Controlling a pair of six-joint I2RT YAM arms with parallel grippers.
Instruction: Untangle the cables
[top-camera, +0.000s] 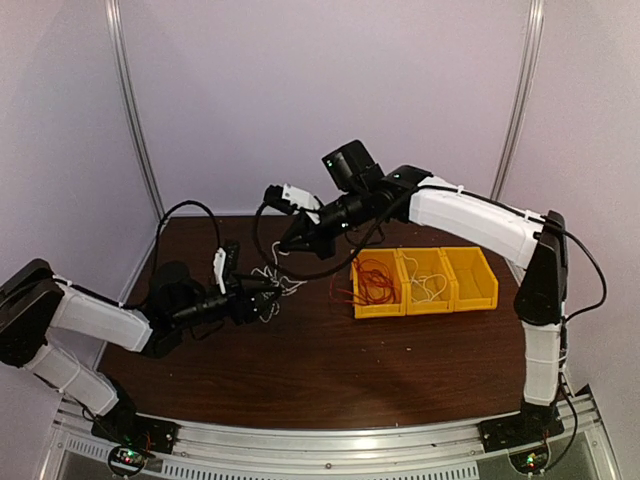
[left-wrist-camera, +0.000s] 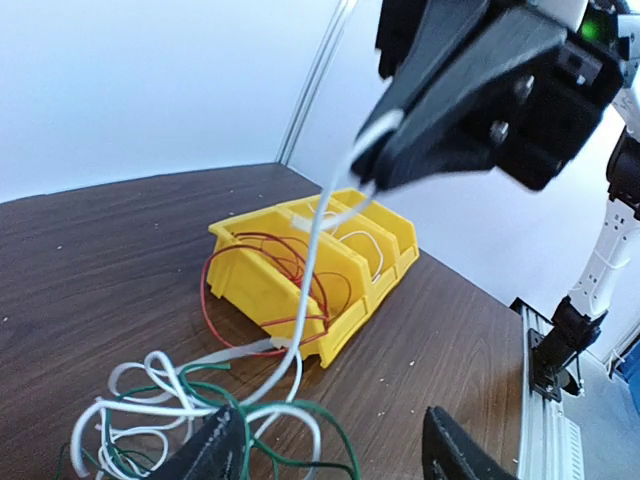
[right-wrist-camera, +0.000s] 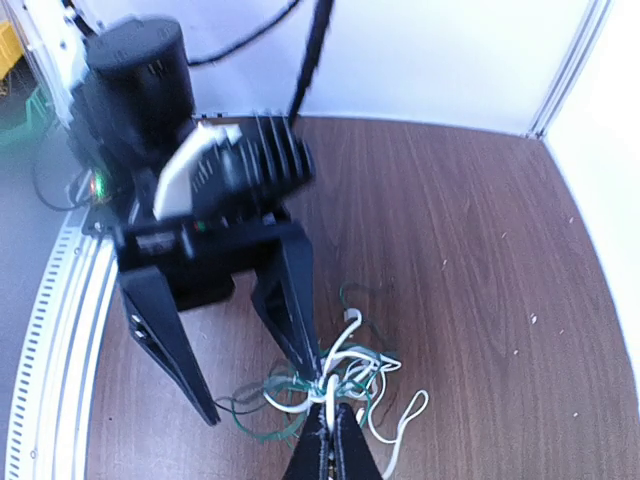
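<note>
— What do we see at the left jaws?
— They stand well open, high over the counter (top-camera: 300, 370), astride the clump of white and green cables (left-wrist-camera: 180, 410), gripping nothing.
— And the right jaws?
— Shut tight on a white cable (left-wrist-camera: 311, 260) that runs up from the clump. Farther right, the yellow bin (top-camera: 478, 300) has a red cable (top-camera: 375, 283) in its left compartment.

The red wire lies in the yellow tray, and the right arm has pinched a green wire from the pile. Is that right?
Not quite: the right gripper has pinched a white wire, not a green one, as the left wrist view shows. The red wire does lie in the yellow tray.
</note>
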